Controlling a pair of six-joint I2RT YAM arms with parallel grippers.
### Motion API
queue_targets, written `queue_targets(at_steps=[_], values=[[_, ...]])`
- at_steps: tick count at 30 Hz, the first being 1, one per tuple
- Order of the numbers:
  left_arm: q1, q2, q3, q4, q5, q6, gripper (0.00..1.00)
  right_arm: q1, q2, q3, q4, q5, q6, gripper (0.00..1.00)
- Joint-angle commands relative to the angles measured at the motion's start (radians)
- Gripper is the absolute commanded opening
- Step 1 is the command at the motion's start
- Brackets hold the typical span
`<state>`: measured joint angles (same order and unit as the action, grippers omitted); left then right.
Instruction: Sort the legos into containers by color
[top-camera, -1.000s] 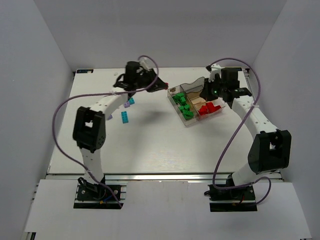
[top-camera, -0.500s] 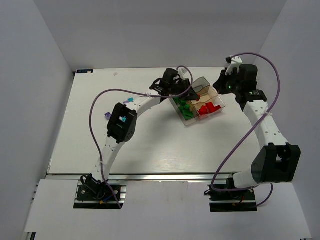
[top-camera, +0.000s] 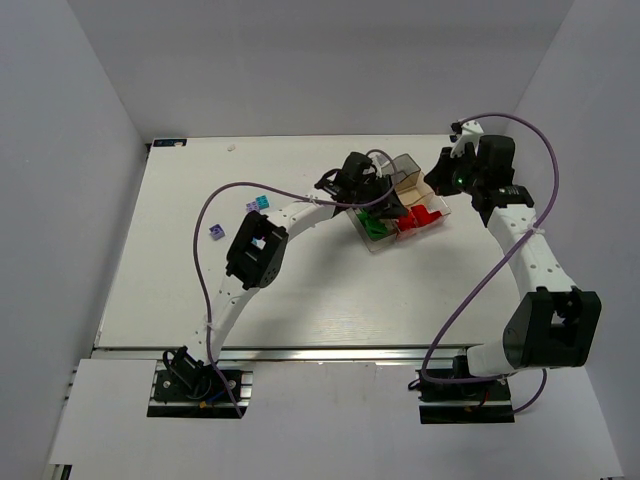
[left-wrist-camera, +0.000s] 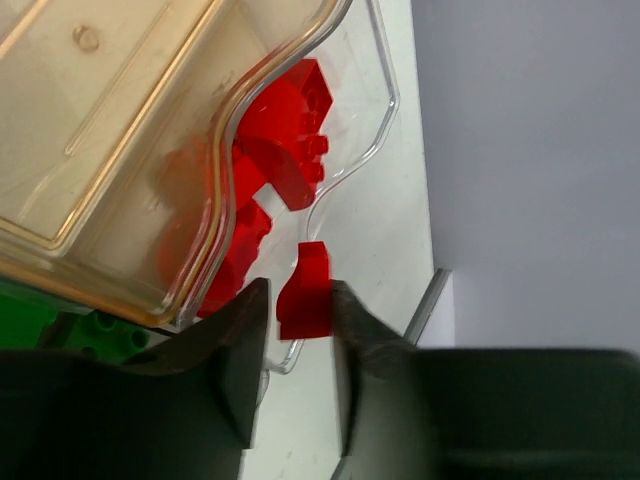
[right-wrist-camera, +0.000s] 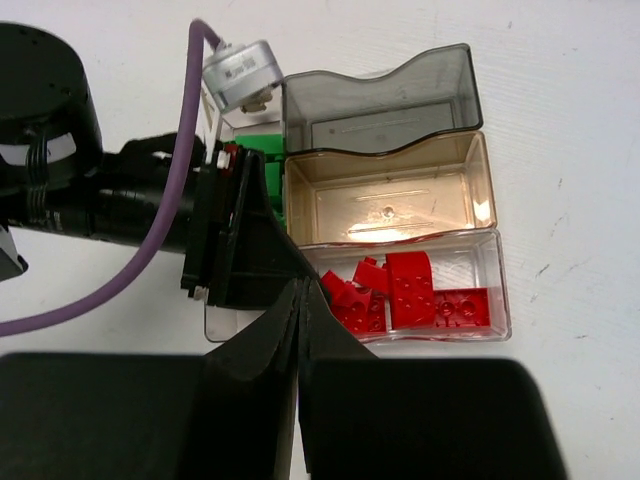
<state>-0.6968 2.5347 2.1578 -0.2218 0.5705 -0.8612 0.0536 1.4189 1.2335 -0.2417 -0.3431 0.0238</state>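
Arrival of left gripper (left-wrist-camera: 298, 302) from 10 o'clock at tray (right-wrist-camera: 470, 90) at 1 o'clock, grasping red lego (left-wrist-camera: 306, 280) above red compartment (right-wrist-camera: 497, 300) rim, drop pending; right gripper (right-wrist-camera: 300, 300) clenched, empty.

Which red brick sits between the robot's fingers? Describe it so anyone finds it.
Start at the clear tray on the table's far side. The left gripper hangs over its red-brick section; the brick sits alone between the fingers, while other red ones lie inside.
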Motion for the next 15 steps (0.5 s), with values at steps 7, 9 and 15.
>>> queue_targets(at_steps=[7, 9, 15], values=[[0.003, -0.005, 0.086, 0.001, -0.044, -0.013, 0.54, -0.003, -0.054, -0.040, -0.004, -0.146, -0.065, 0.12], [0.003, -0.008, 0.094, 0.013, -0.043, -0.022, 0.55, 0.000, -0.058, -0.046, -0.004, -0.175, -0.082, 0.17], [0.022, -0.089, 0.083, 0.038, -0.063, -0.022, 0.41, -0.003, -0.061, -0.034, -0.034, -0.449, -0.221, 0.24]])
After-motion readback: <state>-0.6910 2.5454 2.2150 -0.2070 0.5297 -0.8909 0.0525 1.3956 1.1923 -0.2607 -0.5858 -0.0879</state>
